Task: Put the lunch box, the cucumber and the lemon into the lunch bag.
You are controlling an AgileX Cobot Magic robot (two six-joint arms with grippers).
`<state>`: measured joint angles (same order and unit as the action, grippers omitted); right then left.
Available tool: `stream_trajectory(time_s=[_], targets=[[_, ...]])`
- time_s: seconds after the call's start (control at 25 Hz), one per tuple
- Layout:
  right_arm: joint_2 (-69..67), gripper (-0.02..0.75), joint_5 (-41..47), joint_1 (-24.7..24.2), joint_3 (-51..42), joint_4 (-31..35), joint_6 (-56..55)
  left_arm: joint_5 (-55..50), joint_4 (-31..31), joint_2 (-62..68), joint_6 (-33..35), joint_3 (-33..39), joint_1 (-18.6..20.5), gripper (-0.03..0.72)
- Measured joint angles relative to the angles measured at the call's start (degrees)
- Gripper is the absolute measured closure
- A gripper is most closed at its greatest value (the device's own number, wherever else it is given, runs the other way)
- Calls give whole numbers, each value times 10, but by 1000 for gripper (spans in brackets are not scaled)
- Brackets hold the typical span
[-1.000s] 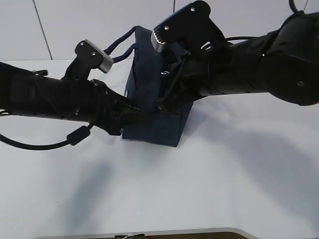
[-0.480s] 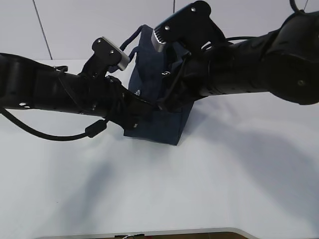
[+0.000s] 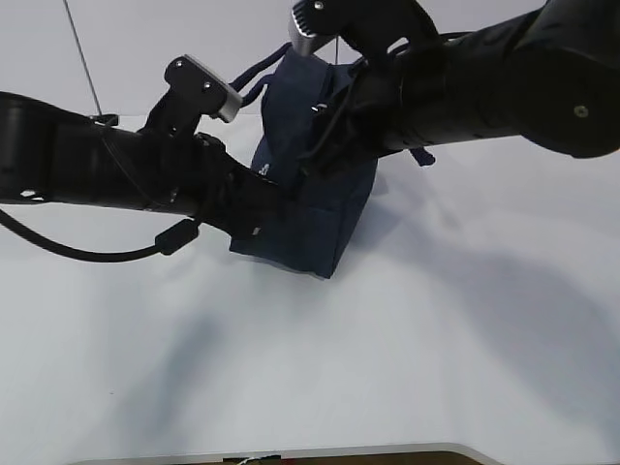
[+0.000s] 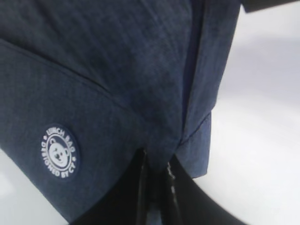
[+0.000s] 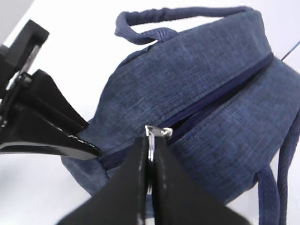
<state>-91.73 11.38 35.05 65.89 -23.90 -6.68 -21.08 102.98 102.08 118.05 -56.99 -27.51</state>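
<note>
White tabletop (image 3: 387, 368) and pale wall surround the lunch bag (image 3: 310, 208), which sits tilted near the table's far middle, handles up. Its zipper (image 5: 220, 89) runs lengthwise across the top, away from the right gripper (image 5: 149, 154), whose jaws are pinched on the metal ring pull (image 5: 151, 140) at the seam's near end. Directly ahead of the left gripper (image 4: 157, 183), a fold of navy fabric at the bag's lower edge is clamped tight. Both arms reach in well above the table from opposite sides, meeting at the bag. Opening likely means drawing the pull along that seam. Lunch box, cucumber and lemon are not visible.
</note>
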Motion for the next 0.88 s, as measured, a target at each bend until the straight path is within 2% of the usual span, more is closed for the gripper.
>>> stream_trajectory(time_s=[0.88], targets=[[-33, 733, 20, 4, 74, 3, 0, -7, 17, -79, -4, 145, 0, 687]])
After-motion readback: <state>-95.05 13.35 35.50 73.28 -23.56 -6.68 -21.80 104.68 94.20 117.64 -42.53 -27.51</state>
